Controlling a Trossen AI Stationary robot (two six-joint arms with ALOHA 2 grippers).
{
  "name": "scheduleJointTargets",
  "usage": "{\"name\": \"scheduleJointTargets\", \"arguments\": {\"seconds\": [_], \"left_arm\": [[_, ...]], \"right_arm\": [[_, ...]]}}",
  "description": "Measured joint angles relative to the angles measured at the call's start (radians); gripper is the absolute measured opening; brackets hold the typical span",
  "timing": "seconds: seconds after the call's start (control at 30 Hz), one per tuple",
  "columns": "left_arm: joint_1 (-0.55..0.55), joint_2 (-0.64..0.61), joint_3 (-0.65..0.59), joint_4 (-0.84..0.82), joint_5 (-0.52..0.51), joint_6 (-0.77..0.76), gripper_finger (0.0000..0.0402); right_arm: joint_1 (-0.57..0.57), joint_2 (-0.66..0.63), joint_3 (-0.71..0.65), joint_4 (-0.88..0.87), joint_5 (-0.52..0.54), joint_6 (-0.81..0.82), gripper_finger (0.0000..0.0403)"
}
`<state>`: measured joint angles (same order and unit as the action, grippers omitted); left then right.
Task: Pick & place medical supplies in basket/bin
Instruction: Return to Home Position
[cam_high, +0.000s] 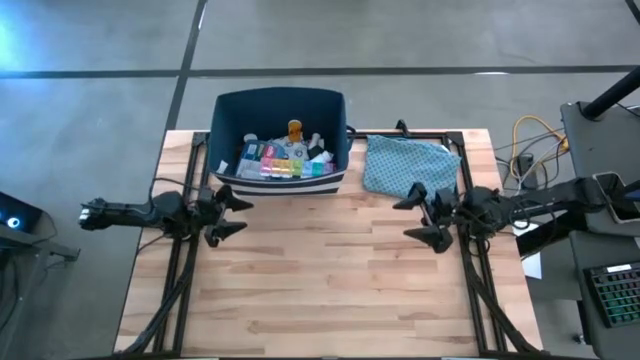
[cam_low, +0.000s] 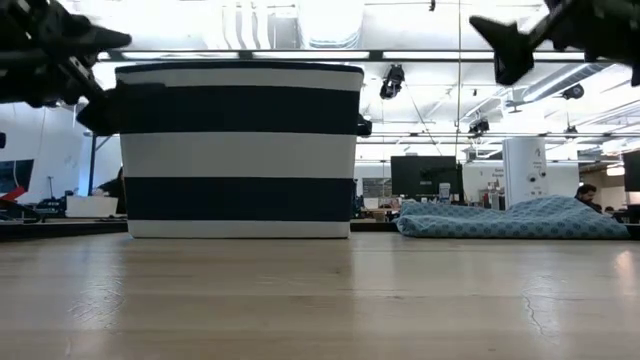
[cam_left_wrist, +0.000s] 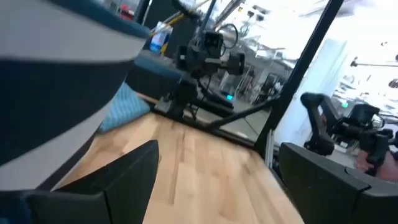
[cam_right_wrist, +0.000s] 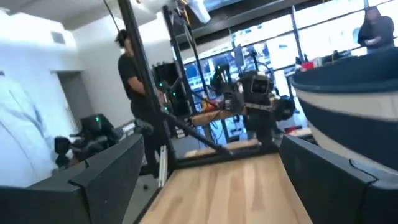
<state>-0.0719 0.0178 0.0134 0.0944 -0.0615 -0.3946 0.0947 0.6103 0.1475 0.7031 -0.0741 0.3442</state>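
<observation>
At far table (cam_high: 330, 270) edge, bin (cam_high: 280, 108) crosswise

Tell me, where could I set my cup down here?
On the table, the bare wood between the left hand and right hand, and all the way to the near edge, is free. The far edge is crowded: the bin holding supplies, with the teal pouch beside it.

table (cam_high: 330, 285): smooth wood | bin (cam_low: 235, 150): matt cloth | pouch (cam_high: 405, 165): patterned cloth
</observation>
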Motion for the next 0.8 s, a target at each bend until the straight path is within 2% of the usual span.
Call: {"name": "scheduleJointTargets", "arguments": {"seconds": [0.2,0.27,0.47,0.53,0.67,0.8], "left_arm": [[0.000,0.017,-0.001,-0.020,0.000,-0.062,0.0308],[0.000,0.015,-0.001,-0.024,0.000,-0.067,0.0308],[0.000,0.016,-0.002,-0.024,-0.001,-0.076,0.0308],[0.000,0.016,-0.002,-0.024,-0.001,-0.075,0.0308],[0.000,0.021,-0.002,-0.024,-0.001,-0.076,0.0308],[0.000,0.021,-0.002,-0.024,-0.001,-0.076,0.0308]], "right_arm": [[-0.003,-0.017,-0.097,0.034,0.010,0.000,0.0364],[-0.005,-0.037,-0.136,0.037,0.044,0.004,0.0364],[-0.029,-0.125,-0.139,-0.107,0.103,-0.015,0.0364],[-0.041,-0.155,-0.139,-0.153,0.090,-0.008,0.0364],[-0.045,-0.223,-0.139,-0.264,-0.002,0.027,0.0364],[-0.046,-0.301,-0.139,-0.297,-0.007,-0.016,0.0364]]}}
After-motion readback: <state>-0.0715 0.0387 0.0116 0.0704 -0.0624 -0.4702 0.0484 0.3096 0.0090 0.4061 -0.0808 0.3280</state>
